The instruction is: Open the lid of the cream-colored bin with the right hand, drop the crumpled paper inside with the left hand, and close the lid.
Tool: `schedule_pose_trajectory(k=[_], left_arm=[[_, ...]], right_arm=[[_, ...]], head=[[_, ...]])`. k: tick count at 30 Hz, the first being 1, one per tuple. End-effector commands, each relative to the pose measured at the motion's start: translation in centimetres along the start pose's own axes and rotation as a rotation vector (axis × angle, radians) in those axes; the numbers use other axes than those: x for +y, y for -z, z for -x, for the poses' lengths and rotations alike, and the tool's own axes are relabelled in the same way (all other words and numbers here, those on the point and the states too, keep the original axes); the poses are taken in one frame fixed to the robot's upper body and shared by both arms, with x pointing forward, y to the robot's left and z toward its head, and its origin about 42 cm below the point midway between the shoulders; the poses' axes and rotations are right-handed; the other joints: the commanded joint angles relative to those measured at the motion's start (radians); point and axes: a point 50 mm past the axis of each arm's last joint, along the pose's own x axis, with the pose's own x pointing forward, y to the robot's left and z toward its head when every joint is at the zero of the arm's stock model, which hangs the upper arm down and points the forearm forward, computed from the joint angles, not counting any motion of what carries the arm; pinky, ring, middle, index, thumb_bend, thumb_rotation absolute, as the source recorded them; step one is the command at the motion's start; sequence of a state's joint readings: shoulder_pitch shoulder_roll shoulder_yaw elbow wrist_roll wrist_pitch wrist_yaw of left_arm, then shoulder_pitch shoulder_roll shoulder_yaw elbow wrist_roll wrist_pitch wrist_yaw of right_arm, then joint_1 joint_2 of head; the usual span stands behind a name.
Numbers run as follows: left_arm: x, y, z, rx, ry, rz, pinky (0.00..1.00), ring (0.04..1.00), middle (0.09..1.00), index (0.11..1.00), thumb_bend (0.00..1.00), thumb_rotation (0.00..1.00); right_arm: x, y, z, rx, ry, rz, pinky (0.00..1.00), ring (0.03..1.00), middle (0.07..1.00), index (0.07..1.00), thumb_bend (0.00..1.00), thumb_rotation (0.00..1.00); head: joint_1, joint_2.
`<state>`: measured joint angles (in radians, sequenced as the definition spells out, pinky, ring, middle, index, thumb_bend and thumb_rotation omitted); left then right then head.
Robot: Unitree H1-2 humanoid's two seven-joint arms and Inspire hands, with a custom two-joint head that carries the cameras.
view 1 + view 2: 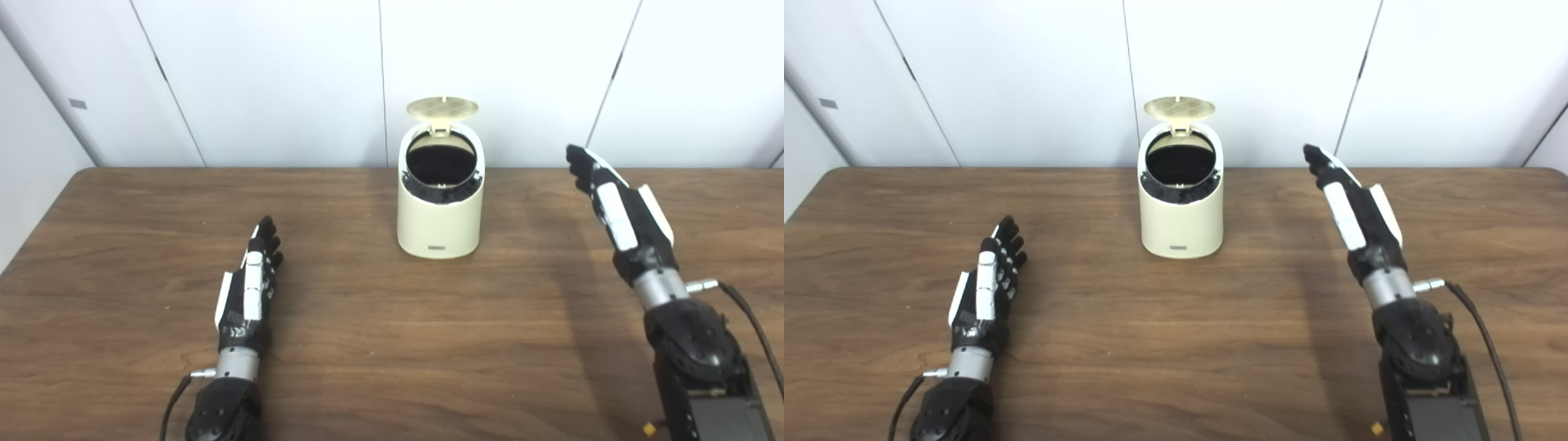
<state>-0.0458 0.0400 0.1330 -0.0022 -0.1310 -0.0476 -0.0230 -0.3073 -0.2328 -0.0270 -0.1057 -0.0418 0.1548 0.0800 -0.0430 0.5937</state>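
The cream-colored bin (438, 211) is standing upright toward the far middle of the wooden bench (380, 343), close to the white wall panels, and its round lid (442, 108) is standing raised on the rear hinge, leaving the dark mouth showing. No crumpled paper is showing anywhere on the bench, and the inside of the bin is too dark to tell whether it is lying in there.

The left hand (248, 285) is lying low over the bench at the near left, well apart from the bin, its fingers (266, 236) stretched forward side by side and holding nothing. The right hand (618, 208) is hovering raised at the right of the bin, apart from it, its fingers (579, 162) extended and empty, pointing up toward the far left.

Judging from the lid already being up and the left hand being empty, the step in hand is looking like the closing of the lid. To do it well, the right hand should be travelling leftward and upward until its fingertips are coming over the top edge of the lid from behind, then pressing it forward and down along the hinge arc. The push should be going mostly downward near the end, since a sideways shove could be sliding or tipping the light bin. Keeping the fingers together and flat would be spreading the contact until the lid is seating on the rim
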Motion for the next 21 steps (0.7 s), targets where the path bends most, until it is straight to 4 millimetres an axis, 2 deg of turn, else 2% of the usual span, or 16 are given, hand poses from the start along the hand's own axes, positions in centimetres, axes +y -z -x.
schedule_pose_trajectory(k=[1,8,12,17,21], left_arm=[[0.0,1.0,0.5,0.007,-0.001,0.009,1.0,1.0,1.0,1.0,0.5,1.0],[-0.2,1.3,0.8,0.027,0.011,0.0,1.0,1.0,1.0,1.0,0.53,1.0],[-0.3,1.4,0.9,0.03,0.007,0.009,1.0,1.0,1.0,1.0,0.51,1.0],[-0.3,1.8,0.9,0.031,0.011,0.01,1.0,1.0,1.0,1.0,0.51,1.0],[-0.5,2.0,0.9,0.035,0.02,0.019,1.0,1.0,1.0,1.0,0.51,1.0]], right_arm=[[-0.6,-2.7,-1.4,-0.097,-0.006,0.045,0.95,0.925,0.912,0.874,0.61,1.0],[-0.3,-5.1,-3.5,-0.173,-0.027,0.13,0.89,0.914,0.915,0.875,0.56,1.0],[0.1,-6.6,-4.8,-0.204,-0.038,0.237,0.85,0.898,0.905,0.872,0.57,1.0],[0.7,-7.9,-6.2,-0.252,-0.057,0.302,0.8,0.879,0.889,0.857,0.52,1.0],[1.0,-8.9,-7.3,-0.264,-0.064,0.368,0.8,0.871,0.883,0.858,0.53,1.0]], head=[[0.002,-0.008],[-0.007,-0.023],[-0.017,-0.03],[-0.015,-0.041],[-0.016,-0.042]])
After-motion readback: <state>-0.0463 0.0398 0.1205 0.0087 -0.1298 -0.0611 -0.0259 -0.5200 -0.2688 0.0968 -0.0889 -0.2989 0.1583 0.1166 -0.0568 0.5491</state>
